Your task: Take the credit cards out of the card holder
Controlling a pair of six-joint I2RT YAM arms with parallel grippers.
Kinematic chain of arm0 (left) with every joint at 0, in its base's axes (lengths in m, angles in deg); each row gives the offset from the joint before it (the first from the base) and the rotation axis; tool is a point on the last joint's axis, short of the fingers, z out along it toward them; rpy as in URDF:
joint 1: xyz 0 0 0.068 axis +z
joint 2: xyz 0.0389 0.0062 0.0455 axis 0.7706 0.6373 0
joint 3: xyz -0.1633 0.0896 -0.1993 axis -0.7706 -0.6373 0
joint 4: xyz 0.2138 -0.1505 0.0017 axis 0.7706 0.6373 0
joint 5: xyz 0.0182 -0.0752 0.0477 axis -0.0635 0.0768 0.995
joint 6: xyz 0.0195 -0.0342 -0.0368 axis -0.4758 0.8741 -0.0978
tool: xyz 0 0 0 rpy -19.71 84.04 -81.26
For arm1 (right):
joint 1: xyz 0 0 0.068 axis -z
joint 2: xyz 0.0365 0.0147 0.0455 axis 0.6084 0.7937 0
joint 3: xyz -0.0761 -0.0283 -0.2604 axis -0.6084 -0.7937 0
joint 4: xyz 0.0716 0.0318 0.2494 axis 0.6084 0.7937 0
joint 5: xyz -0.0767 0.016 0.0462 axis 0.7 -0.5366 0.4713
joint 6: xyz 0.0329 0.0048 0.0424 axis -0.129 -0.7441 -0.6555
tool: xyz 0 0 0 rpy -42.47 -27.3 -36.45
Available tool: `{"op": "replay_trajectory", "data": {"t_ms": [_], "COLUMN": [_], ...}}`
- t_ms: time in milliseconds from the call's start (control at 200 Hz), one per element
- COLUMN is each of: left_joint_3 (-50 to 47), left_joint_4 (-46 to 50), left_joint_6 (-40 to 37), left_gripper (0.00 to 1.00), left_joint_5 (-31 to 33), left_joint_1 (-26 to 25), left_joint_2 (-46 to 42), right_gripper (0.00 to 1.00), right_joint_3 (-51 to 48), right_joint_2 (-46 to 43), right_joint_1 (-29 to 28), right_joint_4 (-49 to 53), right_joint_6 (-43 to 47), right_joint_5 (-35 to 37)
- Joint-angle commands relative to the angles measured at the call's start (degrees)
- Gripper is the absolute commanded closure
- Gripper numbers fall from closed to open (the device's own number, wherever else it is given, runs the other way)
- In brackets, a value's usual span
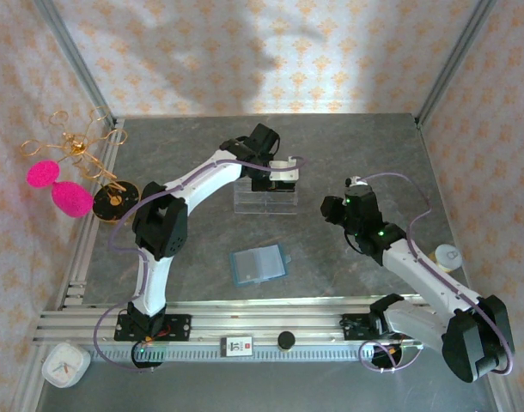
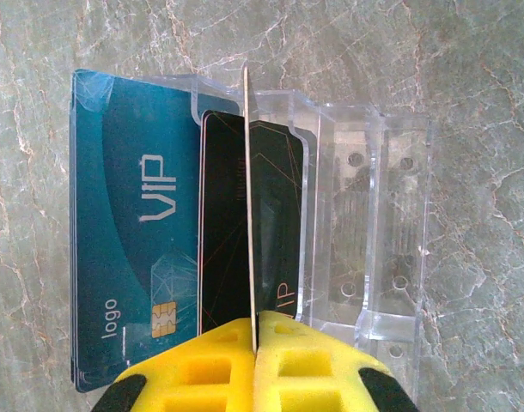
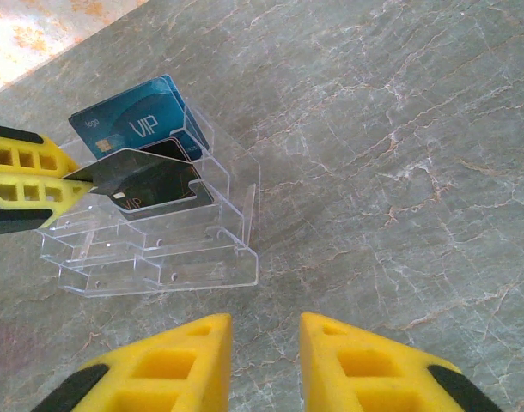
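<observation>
The card holder [image 1: 258, 264], a teal-blue wallet, lies open and flat on the table in front of the arms, its pale lining up. My left gripper [image 2: 255, 324] is shut on a thin dark credit card [image 2: 247, 197], seen edge-on, held over the clear acrylic stand [image 1: 265, 197]. A blue VIP card [image 2: 133, 232] and a black VIP card [image 2: 279, 223] stand in the stand's tiers. From the right wrist, the held card [image 3: 116, 172] sticks out of the left gripper's yellow fingers [image 3: 26, 180] just above the black card [image 3: 159, 193]. My right gripper [image 3: 264, 360] hangs open above bare table right of the stand, nothing between its fingers.
A gold wire ornament with pink balls [image 1: 60, 184] on a dark round base stands at the left edge. A small white clock [image 1: 66, 365] sits near the front left corner. A pale round object [image 1: 448, 255] lies by the right arm. Metal rails run along the front.
</observation>
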Motion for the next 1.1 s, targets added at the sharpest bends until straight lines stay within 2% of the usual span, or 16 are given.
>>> {"op": "replay_trajectory", "data": {"t_ms": [0,320,460,561,721,891,976,1096], "left_joint_3": [-1.0,-2.2,-2.5,-2.6,-3.3,-4.2,-3.9,-4.3], "left_joint_4": [-1.4,-3.4,-4.2,-5.7,-8.6,-12.0,-14.3,-18.6], "left_joint_6": [0.0,0.6,1.3,2.6,4.4,6.7,10.1,18.2], "left_gripper": [1.00,1.00,0.95,0.87,0.75,0.74,0.74,0.74], "left_joint_5": [2.4,3.4,3.6,4.5,4.9,5.9,6.3,4.1], "left_joint_1": [-0.1,-0.2,-0.1,-0.2,-0.3,-0.2,-0.2,0.1], "left_joint_2": [-0.3,-0.9,-1.3,-2.0,-3.6,-5.6,-7.0,-12.2], "right_gripper": [0.74,0.73,0.73,0.67,0.65,0.60,0.58,0.60], "right_joint_3": [1.6,1.6,1.5,1.5,1.5,1.3,1.2,1.0], "right_joint_2": [-1.3,-1.3,-1.4,-1.3,-1.5,-2.2,-2.3,-0.8], "right_joint_1": [0.4,0.3,0.3,0.4,0.4,0.3,0.3,0.2], "right_joint_4": [0.4,0.3,0.2,0.1,0.1,0.6,0.5,-0.9], "right_joint_6": [0.1,-0.1,-0.3,-0.3,-0.5,-0.5,-0.3,2.2], "right_joint_5": [0.9,0.7,0.2,-0.2,-0.6,-1.5,-2.9,-10.0]}}
